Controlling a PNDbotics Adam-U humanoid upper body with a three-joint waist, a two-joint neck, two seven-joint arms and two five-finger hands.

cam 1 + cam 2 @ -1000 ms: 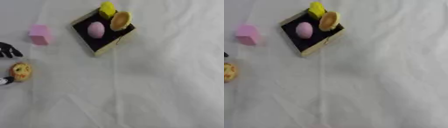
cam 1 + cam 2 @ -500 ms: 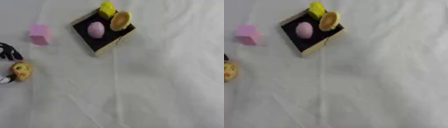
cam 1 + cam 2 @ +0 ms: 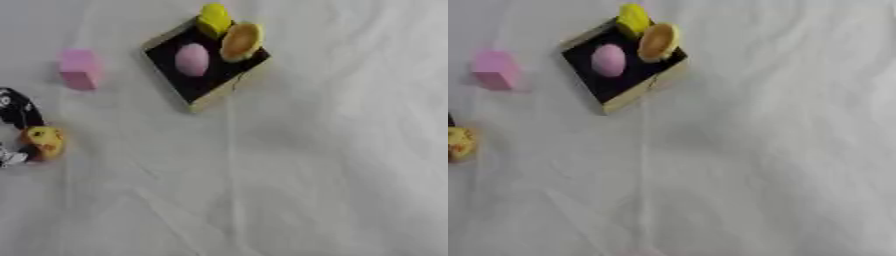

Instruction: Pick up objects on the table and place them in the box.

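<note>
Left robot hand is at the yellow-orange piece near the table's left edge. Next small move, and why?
Probably lift it and carry it toward the box. The left robot hand appears curled around the yellow-orange piece, which sits apart from the box. The box already holds three items; the pink block waits on the cloth.

3 items in box (image 3: 203, 97) (top centre)
</note>
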